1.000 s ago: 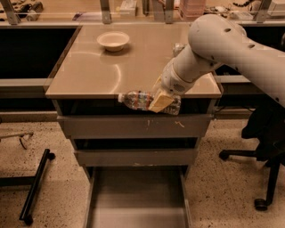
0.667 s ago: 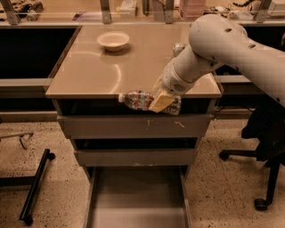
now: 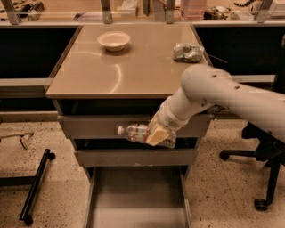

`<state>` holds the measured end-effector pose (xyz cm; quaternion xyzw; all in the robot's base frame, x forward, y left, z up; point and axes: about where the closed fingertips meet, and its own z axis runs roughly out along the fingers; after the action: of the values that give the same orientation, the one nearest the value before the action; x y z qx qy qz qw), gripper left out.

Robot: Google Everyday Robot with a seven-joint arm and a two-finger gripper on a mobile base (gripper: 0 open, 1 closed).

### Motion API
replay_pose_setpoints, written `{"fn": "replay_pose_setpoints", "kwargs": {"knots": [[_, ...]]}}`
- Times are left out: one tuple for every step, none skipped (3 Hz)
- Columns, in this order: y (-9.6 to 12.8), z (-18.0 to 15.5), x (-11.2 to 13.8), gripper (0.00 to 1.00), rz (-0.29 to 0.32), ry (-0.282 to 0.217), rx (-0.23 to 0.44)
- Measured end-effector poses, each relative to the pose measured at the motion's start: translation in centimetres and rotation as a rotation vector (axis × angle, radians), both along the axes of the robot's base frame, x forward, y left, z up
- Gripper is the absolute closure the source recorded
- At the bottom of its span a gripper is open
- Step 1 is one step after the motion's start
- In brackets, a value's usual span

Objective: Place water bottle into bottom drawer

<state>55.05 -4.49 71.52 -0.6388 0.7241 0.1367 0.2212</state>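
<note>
Nearest, at the lower edge: the bottom drawer [image 3: 138, 202], pulled out toward the camera, plain grey floor bare between its side rails. Left of it on the speckled floor [image 3: 58, 209], a black bar stand [image 3: 35, 185] lying at a slant; to the right, the legs and castors of a dark office chair [image 3: 267, 156]. Just above the open drawer, held in the air in front of the cabinet: the water bottle [image 3: 136, 132], lying roughly level, white cap pointing left, label band near the middle, right end partly hidden behind the gripper [image 3: 156, 133]. Gripper clamped on the bottle's body toward that right end, a yellowish finger pad across the clear plastic. Bottle not in the drawer yet, well above its floor, about level with the dark gap between the upper drawer front [image 3: 93, 127] and the lower drawer front [image 3: 111, 157], both of these pushed in. From the gripper, the thick white arm [image 3: 213, 91] rising up and to the right, then running off the right edge. Farther back, the tan tabletop [image 3: 133, 73], with a pale shallow bowl [image 3: 114, 40] toward its far left and a crumpled silvery foil bag [image 3: 188, 52] near its far right corner, well apart from each other. Beyond the table, metal uprights [image 3: 106, 11] and clutter hard to make out
</note>
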Motion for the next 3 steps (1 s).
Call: {"fn": "replay_pose_setpoints", "kwargs": {"knots": [[0.7,-6.3,-1.5,1.0,-0.004,0.07,-0.004],[0.7,-6.3,-1.5,1.0,-0.004,0.07,-0.004],[1.2,-8.4,-1.4,1.0,-0.035,0.064,0.009]]}}
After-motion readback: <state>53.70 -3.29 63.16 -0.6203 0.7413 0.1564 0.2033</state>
